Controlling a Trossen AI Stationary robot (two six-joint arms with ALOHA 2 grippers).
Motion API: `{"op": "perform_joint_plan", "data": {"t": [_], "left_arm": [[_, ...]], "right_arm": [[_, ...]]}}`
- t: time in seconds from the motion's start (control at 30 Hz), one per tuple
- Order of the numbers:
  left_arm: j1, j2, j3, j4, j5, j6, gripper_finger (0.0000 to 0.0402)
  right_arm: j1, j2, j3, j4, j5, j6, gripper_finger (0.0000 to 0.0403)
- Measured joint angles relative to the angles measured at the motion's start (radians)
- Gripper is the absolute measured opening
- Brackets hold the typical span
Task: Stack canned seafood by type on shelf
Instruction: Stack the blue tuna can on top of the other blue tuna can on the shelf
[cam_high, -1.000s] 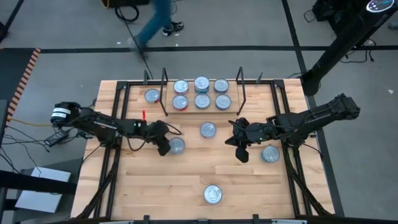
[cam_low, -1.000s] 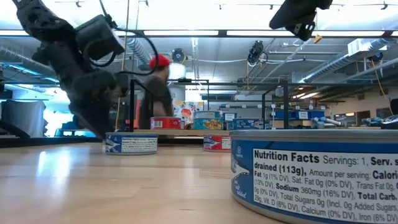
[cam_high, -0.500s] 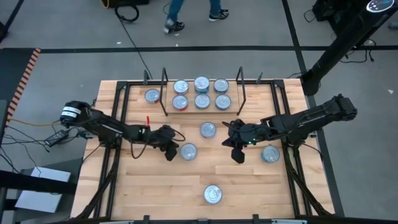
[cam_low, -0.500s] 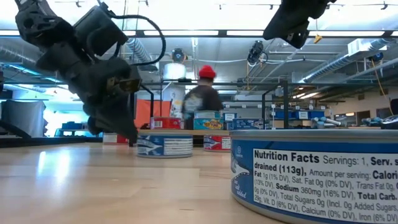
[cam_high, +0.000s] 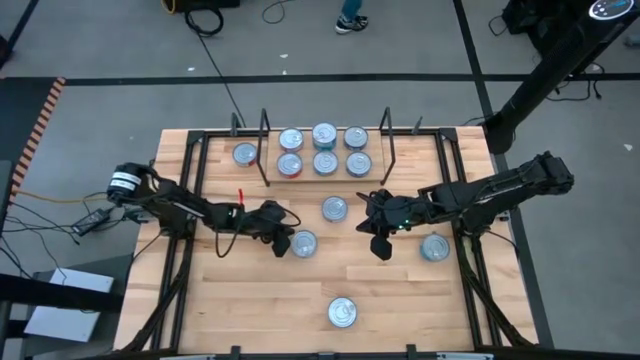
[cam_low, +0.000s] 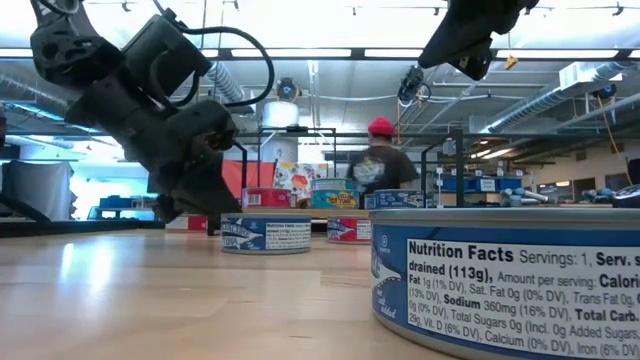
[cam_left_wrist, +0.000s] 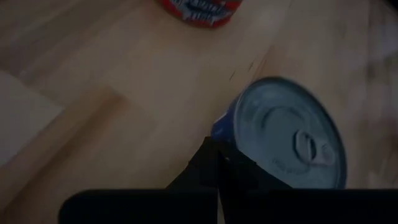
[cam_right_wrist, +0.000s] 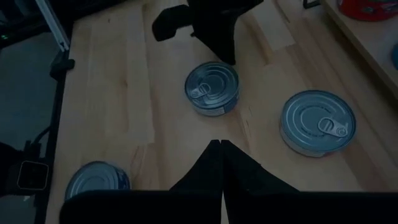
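The left gripper, fingers closed and empty, presses against a blue-labelled tin mid-table, apparently nudging it sideways; the right gripper, closed and empty, waits nearby.

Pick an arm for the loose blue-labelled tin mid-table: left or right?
Left, probably. The left hand, shut, is right against the blue-labelled round silver-lidded tin, which shows in its wrist view. The right hand, also shut, hangs across the table, nearer another silver-lidded tin.

Left tool: low on the surface, fingers together, just beside a blue-labelled tin
Nearest tin: nutrition label readable
Background: person, red cap
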Motion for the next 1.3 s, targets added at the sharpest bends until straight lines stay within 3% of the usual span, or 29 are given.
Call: {"op": "perform_joint_plan", "data": {"t": [0.27, 0.6, 0.93, 1.1, 1.3], "left_arm": [[-0.009, 0.084, 0.022, 0.148, 0.009, -0.019, 0.0000], [-0.066, 0.215, 0.125, 0.168, 0.025, 0.060, 0.0000], [-0.065, 0.248, -0.028, 0.539, 0.075, 0.118, 0.0000], [-0.064, 0.271, -0.037, 0.552, 0.122, 0.167, 0.0000], [-0.062, 0.309, -0.008, 0.562, 0.098, 0.196, 0.0000]], "right_arm": [[0.005, 0.099, 0.000, 0.032, -0.060, -0.001, 0.0007], [0.030, 0.330, 0.001, 0.270, -0.095, -0.053, 0.0007], [0.104, 0.511, 0.001, 0.419, -0.173, -0.093, 0.0007], [0.126, 0.577, 0.012, 0.451, -0.156, -0.094, 0.0007], [0.111, 0.652, 0.065, 0.458, -0.118, -0.105, 0.0007]]}}
